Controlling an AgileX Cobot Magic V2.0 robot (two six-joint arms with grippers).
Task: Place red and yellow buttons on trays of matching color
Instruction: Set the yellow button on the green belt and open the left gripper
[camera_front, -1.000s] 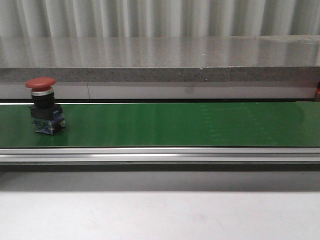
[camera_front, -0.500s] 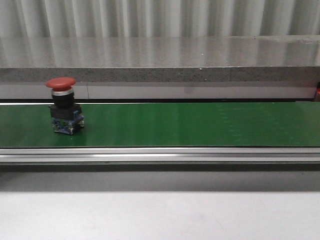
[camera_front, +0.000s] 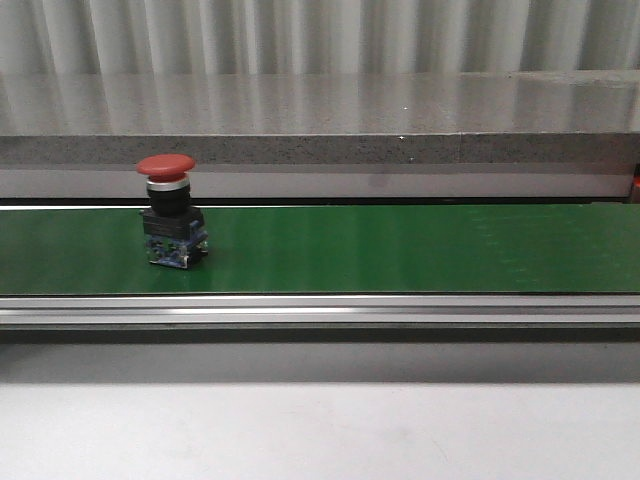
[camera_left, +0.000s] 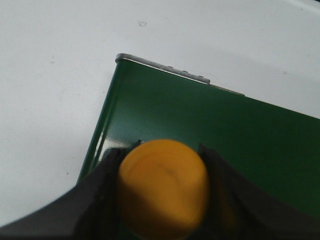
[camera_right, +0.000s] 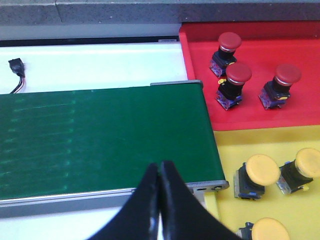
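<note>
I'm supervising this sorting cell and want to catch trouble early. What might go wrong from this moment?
1. The red button stands tall on the green belt; it may topple or be clipped in a badly aimed grasp.
2. The left gripper holds a yellow button over the belt's end; released near the edge, it may roll off.
3. The red tray already holds three buttons, so a new one may knock into them.

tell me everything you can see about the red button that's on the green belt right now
The red button is a mushroom-head push button: a domed, matte red cap on a silver collar, above a black body and a blue contact block at the base. It stands upright on the green conveyor belt, toward its left part in the front view. Only the belt touches it; no gripper is near it there.
</note>
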